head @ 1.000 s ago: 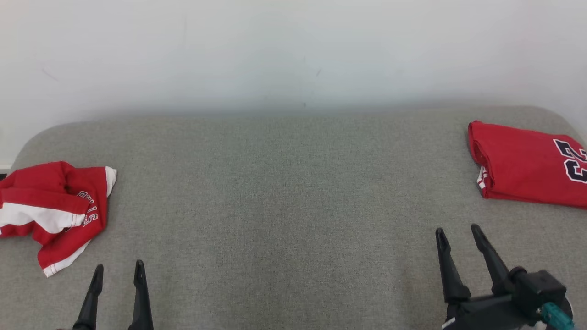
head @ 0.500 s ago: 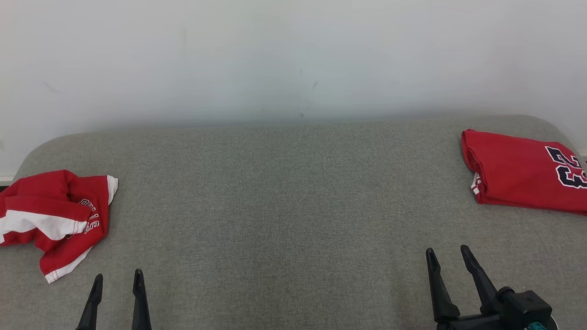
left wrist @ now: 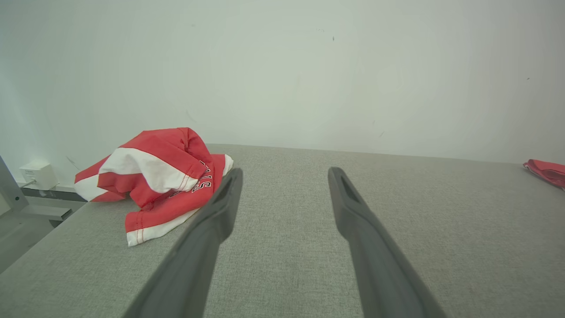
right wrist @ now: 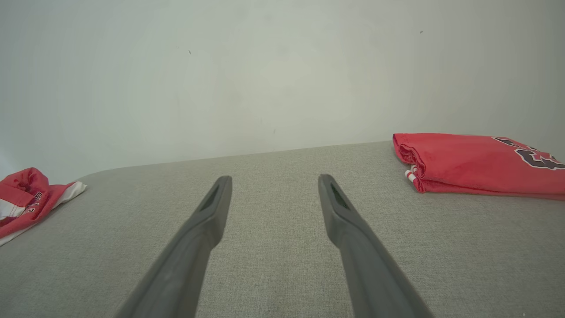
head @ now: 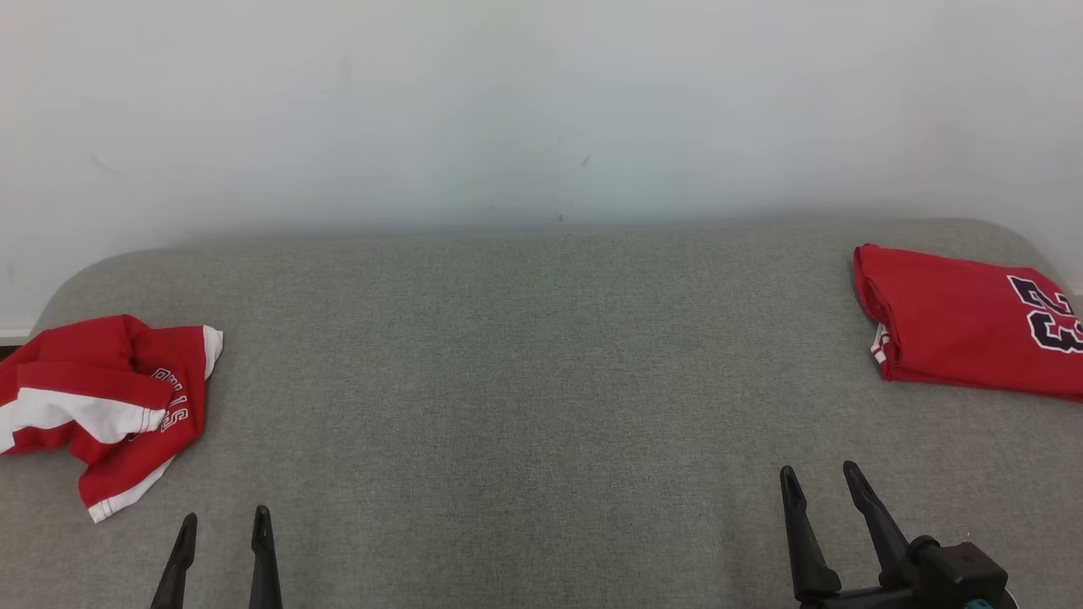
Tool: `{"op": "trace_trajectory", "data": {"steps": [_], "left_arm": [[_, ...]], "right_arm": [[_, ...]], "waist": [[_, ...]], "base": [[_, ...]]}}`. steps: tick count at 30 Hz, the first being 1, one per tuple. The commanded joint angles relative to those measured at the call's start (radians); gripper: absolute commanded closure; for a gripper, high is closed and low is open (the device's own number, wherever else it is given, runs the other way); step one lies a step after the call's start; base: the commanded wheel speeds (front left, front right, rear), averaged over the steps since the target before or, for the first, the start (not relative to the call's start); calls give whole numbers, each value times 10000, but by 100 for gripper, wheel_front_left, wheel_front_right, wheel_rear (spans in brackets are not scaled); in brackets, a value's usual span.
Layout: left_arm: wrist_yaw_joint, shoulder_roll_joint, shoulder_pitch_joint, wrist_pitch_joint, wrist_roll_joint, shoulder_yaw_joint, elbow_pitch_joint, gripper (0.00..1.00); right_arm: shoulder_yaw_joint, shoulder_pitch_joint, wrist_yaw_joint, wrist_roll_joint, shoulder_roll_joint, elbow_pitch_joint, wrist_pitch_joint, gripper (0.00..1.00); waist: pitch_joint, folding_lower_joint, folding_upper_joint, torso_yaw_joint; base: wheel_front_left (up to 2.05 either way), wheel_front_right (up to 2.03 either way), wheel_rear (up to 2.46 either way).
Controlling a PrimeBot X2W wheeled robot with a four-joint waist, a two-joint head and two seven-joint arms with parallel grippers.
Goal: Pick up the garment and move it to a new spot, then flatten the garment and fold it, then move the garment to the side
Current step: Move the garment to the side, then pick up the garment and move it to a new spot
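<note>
A crumpled red and white garment (head: pixel 101 402) lies at the left edge of the grey table (head: pixel 525 381); it also shows in the left wrist view (left wrist: pixel 154 176) and the right wrist view (right wrist: pixel 26 198). My left gripper (head: pixel 224 520) stands open near the front edge, a little right of and nearer than that garment, touching nothing. A folded red garment (head: pixel 956 317) with dark numerals rests at the far right, seen in the right wrist view (right wrist: pixel 472 163) too. My right gripper (head: pixel 821 482) is open at the lower right, short of the folded one, holding nothing.
A pale wall (head: pixel 541 110) stands right behind the table's rounded far edge. Bare grey cloth stretches across the middle between the two garments. Off the table's left side, a small white box (left wrist: pixel 37 174) sits by the wall.
The whole picture has shifted down a little, so the camera has moved. Both grippers sit lower in the view and stay open. The garments lie as before.
</note>
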Motion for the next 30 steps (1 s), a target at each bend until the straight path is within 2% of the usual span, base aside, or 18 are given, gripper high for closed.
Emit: {"op": "trace_trajectory", "data": {"steps": [1,8,13,30], "left_arm": [[10,39,18,-32,43,5,27,0],[-19,73,-79,-32,18,-60,99,0],[-46,126,-191,-14,58,-183,170,0],[145,361,-232,119,-172,-87,236,0]], "right_arm": [[-12,13,-26,-15,24,17,-48,0],[12,90,-27,11,42,66,-37,0],[8,201,-27,84,49,71,-51,0],[212,227,-27,249,62,246,-134,0]], "waist": [[-6,1,0,7],[-16,1,0,137],[-16,1,0,591],[92,1,0,3534]], "base": [[0,0,0],[0,0,0],[0,0,0],[0,0,0]]}}
